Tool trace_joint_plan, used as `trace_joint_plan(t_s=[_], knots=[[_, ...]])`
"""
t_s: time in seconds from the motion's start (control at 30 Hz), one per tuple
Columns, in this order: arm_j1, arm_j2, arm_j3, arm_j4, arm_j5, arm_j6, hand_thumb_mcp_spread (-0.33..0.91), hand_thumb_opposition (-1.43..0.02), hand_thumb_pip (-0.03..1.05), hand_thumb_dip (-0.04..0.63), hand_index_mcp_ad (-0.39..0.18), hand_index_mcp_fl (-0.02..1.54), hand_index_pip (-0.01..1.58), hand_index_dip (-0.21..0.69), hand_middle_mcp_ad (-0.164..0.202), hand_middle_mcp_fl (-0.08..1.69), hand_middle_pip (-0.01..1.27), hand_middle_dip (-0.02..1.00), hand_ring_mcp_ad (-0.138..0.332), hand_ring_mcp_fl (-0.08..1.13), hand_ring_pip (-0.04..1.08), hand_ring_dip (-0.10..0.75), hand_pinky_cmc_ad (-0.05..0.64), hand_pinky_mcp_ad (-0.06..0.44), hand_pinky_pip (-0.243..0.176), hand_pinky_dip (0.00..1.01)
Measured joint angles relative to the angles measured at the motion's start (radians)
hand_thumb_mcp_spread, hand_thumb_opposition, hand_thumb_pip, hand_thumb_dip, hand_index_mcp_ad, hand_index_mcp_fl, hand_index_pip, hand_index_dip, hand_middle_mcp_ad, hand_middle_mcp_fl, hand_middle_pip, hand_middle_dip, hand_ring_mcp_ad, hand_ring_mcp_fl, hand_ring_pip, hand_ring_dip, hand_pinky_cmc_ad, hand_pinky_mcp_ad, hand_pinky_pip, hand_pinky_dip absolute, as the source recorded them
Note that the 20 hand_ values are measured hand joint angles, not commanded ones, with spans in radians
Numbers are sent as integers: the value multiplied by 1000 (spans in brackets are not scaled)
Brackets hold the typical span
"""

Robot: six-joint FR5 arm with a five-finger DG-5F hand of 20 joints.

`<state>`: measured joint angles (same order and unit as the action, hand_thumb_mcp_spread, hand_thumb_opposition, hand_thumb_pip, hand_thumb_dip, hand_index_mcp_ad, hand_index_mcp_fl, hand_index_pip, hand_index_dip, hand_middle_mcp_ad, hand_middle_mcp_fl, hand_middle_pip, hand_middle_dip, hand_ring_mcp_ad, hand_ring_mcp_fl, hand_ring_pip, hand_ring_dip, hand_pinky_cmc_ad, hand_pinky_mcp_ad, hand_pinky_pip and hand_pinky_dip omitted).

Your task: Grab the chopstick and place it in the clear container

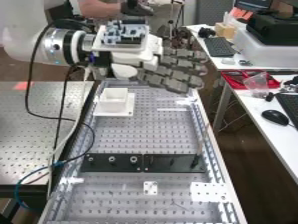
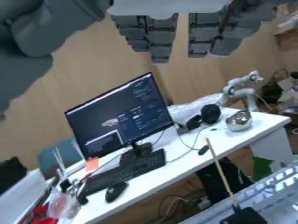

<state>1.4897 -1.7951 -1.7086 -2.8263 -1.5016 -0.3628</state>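
The hand [image 1: 171, 71] is over the bench's far end in the high view, its fingers straight and holding nothing. Fingers of the hand [image 2: 159, 37] also hang into the wrist view. A thin wooden chopstick [image 1: 202, 139] stands upright, slightly tilted, in the right end of a black block, nearer the camera than the hand and apart from it. The same chopstick [image 2: 220, 170] rises from its black base in the wrist view. A small square whitish container [image 1: 114, 101] sits on a white plate at the bench's far left, below and left of the fingers.
The black block [image 1: 110, 162] with several round holes crosses the perforated bench [image 1: 120, 195]. White perforated plates [image 1: 209, 192] lie on its near part. Cables hang along the left edge. A desk [image 2: 159, 175] with a monitor [image 2: 120, 116] and keyboard is beside the bench.
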Motion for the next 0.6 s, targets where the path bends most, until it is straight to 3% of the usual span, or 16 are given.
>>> trace_joint_plan(t_s=[0.17, 0.47, 0.6], knots=[[-13, -52, -12, 83, 60, 83, 148, -618, 316, 10, 58, -5, 35, 38, 75, 21, 105, 37, 202, 3, 40, 0, 127, 157, -138, 290], [-23, -136, -20, 217, 180, 215, 227, -661, 435, 17, 58, 126, 51, 213, 75, 164, 122, 208, 209, 0, 59, -14, 131, 169, -145, 382], [-23, -167, -14, 244, 228, 259, 239, -679, 476, 70, 52, 206, 56, 279, 75, 220, 120, 288, 211, 0, 56, -14, 133, 169, -152, 396]])
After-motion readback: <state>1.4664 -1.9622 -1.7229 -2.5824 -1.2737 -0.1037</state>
